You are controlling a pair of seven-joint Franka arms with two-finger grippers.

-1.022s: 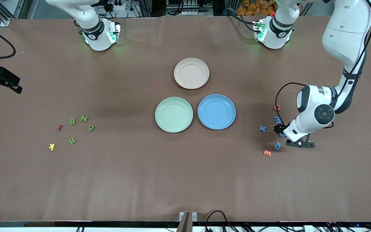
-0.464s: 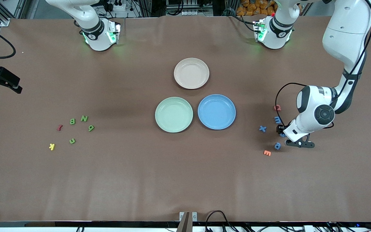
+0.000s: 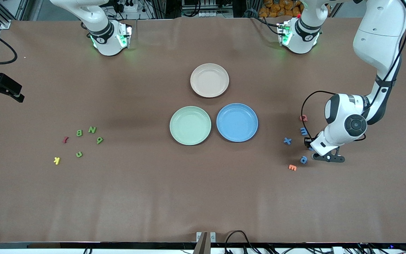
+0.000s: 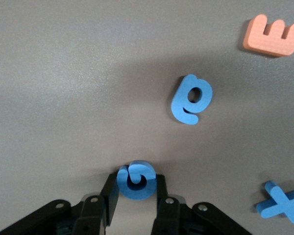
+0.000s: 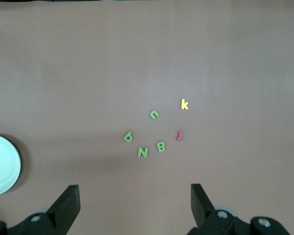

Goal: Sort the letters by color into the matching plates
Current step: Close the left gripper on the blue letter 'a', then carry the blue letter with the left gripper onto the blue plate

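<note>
Front view: green plate (image 3: 190, 125) and blue plate (image 3: 237, 122) hold nothing; left hand (image 4: 135, 188) pinches a blue letter (image 4: 134, 180).

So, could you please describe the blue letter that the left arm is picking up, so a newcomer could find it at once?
Start at the blue plate and look toward the left arm's end of the table, where blue letters lie scattered. The left pincer is down among them, shut on one round curled blue letter. Unlike the blue x and the other loose blue letters, it sits between the black fingers.

You have: brown tabletop (image 3: 203, 197); mint green plate (image 3: 190, 125), blue plate (image 3: 237, 122), beige-pink plate (image 3: 209, 80); green letters (image 3: 79, 133); blue letters (image 4: 191, 99); orange letter (image 4: 273, 35).
</note>
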